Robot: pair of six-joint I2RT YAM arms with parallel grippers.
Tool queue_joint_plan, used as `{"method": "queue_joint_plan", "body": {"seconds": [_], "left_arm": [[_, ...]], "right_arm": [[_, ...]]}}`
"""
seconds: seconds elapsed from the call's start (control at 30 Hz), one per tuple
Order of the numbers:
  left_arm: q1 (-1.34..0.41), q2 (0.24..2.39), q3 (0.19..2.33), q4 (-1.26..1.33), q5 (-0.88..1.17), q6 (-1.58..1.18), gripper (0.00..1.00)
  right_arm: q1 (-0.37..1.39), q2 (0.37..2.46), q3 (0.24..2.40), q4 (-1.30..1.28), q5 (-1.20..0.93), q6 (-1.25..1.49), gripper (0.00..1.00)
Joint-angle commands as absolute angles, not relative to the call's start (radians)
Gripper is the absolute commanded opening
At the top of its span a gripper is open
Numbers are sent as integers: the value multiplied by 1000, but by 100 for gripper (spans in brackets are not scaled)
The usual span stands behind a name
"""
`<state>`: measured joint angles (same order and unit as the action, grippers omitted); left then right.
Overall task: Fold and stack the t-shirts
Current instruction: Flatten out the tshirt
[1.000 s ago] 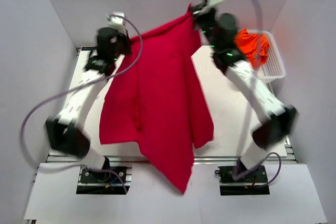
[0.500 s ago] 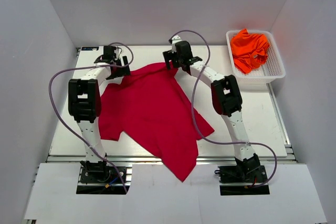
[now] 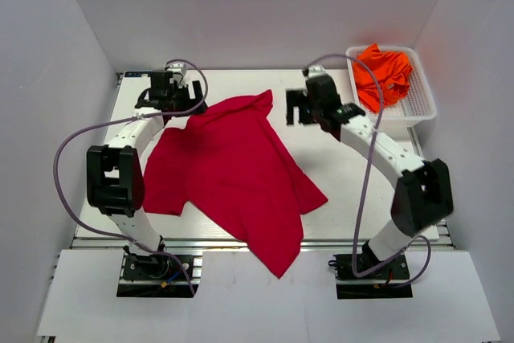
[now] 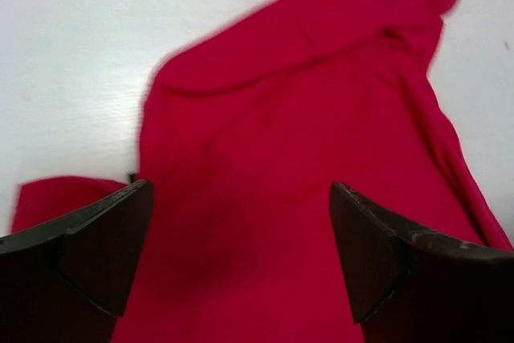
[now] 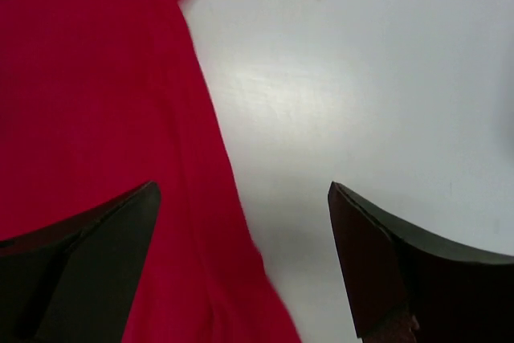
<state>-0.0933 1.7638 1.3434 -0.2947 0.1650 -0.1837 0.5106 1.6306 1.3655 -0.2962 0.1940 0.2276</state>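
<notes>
A crimson red t-shirt (image 3: 233, 170) lies spread and rumpled across the white table (image 3: 361, 190), its lower end hanging over the near edge. Orange t-shirts (image 3: 385, 70) sit bunched in the basket. My left gripper (image 3: 165, 95) hovers over the shirt's far left corner, open and empty; red cloth (image 4: 305, 142) fills the left wrist view below its jaws (image 4: 241, 267). My right gripper (image 3: 301, 108) hangs open just right of the shirt's far corner; the right wrist view shows the shirt's edge (image 5: 120, 118) between the fingers, bare table on the right.
A white mesh basket (image 3: 422, 102) stands at the table's far right corner. Purple cables loop from both arms. White walls close in the table on the left, back and right.
Both grippers opened and let the red shirt go; it dropped from hanging in the air to lying on the table. The right gripper then drew away to the right, the left stayed near the shirt.
</notes>
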Motion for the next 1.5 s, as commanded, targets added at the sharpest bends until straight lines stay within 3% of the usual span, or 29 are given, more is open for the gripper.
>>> {"method": "queue_joint_plan", "body": {"seconds": [0.0, 0.17, 0.27, 0.5, 0.57, 0.63, 0.67, 0.73, 0.77, 0.97, 1.13, 1.47], "left_arm": [[-110, 1703, 1250, -236, 330, -167, 100], [-143, 1694, 1103, -178, 367, -201, 100], [-143, 1684, 1059, -187, 316, -212, 100], [-143, 1719, 1006, -187, 250, -242, 100], [-143, 1739, 1006, -187, 250, -251, 100], [-143, 1759, 1006, -187, 250, -252, 100], [-143, 1759, 1006, -187, 241, -252, 100], [-143, 1759, 1006, -178, 250, -261, 100], [-143, 1759, 997, -178, 274, -261, 100], [-124, 1769, 986, -179, 230, -270, 100], [-124, 1769, 986, -189, 212, -270, 100], [-143, 1759, 1006, -219, 169, -270, 100]], "right_arm": [[508, 1532, 1147, -532, 275, 393, 90], [508, 1417, 912, -635, 259, 520, 90], [505, 1371, 826, -618, 220, 549, 84], [503, 1394, 721, -548, 103, 555, 77], [508, 1411, 716, -537, 92, 561, 55], [508, 1425, 712, -508, 107, 568, 51], [506, 1439, 713, -505, 126, 583, 37], [508, 1460, 738, -482, 188, 597, 19], [503, 1465, 748, -474, 274, 612, 0], [492, 1425, 856, -512, 518, 660, 0], [450, 1519, 1035, -609, 707, 672, 0], [296, 1787, 1339, -741, 756, 606, 0]]}}
